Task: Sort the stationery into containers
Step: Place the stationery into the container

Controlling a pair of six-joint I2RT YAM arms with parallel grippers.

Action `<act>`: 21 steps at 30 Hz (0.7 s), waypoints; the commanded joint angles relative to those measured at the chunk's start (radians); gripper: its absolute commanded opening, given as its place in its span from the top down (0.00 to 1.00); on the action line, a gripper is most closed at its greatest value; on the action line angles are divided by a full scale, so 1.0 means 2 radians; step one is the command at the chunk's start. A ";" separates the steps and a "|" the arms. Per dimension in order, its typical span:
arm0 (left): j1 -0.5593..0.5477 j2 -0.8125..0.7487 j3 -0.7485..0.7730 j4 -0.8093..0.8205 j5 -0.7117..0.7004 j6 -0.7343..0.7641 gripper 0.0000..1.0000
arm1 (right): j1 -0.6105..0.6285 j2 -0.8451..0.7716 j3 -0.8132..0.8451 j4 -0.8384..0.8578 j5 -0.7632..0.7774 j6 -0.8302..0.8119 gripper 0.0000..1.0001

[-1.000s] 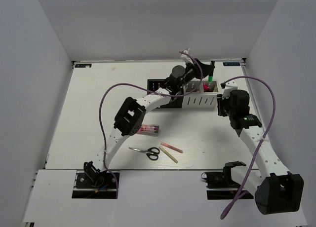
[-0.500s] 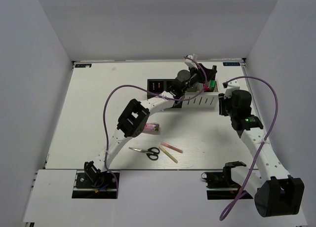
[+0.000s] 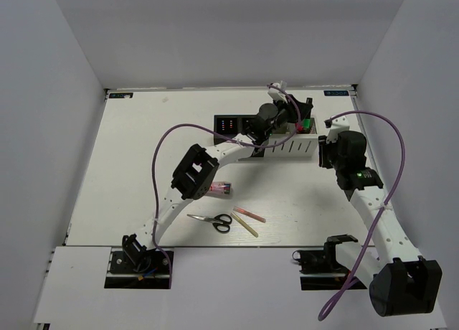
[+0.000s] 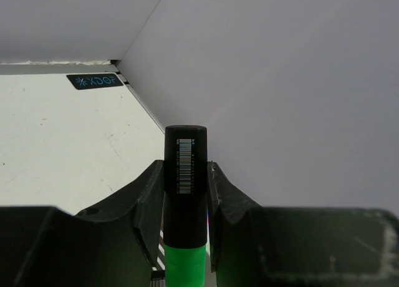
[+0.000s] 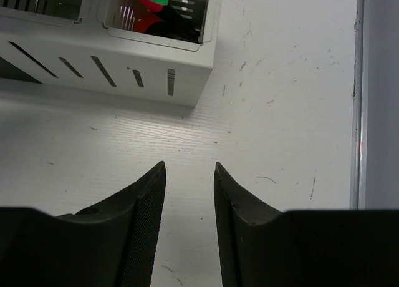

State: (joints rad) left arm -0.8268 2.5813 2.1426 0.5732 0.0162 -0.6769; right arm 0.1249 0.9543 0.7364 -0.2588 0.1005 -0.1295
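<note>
My left gripper (image 3: 303, 112) is shut on a black marker with a green cap (image 3: 306, 121), holding it upright over the rightmost white bin (image 3: 290, 150). In the left wrist view the marker (image 4: 185, 206) stands between my fingers (image 4: 153, 193), green cap down. My right gripper (image 5: 190, 168) is open and empty, well above the table just right of that white bin (image 5: 143, 68), where green and pink caps (image 5: 149, 3) show inside. Two black bins (image 3: 228, 123) sit to the left. A pink tube (image 3: 219, 189), black-handled scissors (image 3: 214, 220), and a pink stick (image 3: 249, 214) and a tan stick (image 3: 244, 224) lie on the table.
The right wall (image 3: 409, 93) stands close beside the bins, and the back wall is just behind them. The table's right edge strip (image 5: 358, 93) runs near my right gripper. Purple cables (image 3: 161, 151) loop over both arms.
My left gripper has lowered the green-capped marker a little, over the rightmost white bin. The right arm has barely moved.
</note>
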 commanded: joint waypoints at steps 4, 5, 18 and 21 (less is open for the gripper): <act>-0.003 0.003 0.011 -0.004 -0.006 0.001 0.92 | -0.004 -0.013 -0.004 0.018 -0.005 0.003 0.60; -0.002 0.003 0.010 -0.004 -0.006 0.002 0.90 | -0.004 -0.013 -0.003 0.019 -0.006 0.003 0.60; -0.004 -0.003 -0.004 0.000 -0.006 -0.003 0.49 | -0.006 -0.015 -0.006 0.020 -0.010 0.003 0.60; -0.005 -0.007 -0.004 -0.001 -0.005 -0.003 0.39 | -0.008 -0.013 -0.006 0.019 -0.011 0.003 0.60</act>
State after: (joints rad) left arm -0.8280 2.6076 2.1372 0.5617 0.0124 -0.6804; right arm 0.1169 0.9428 0.7277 -0.2588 0.0864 -0.1299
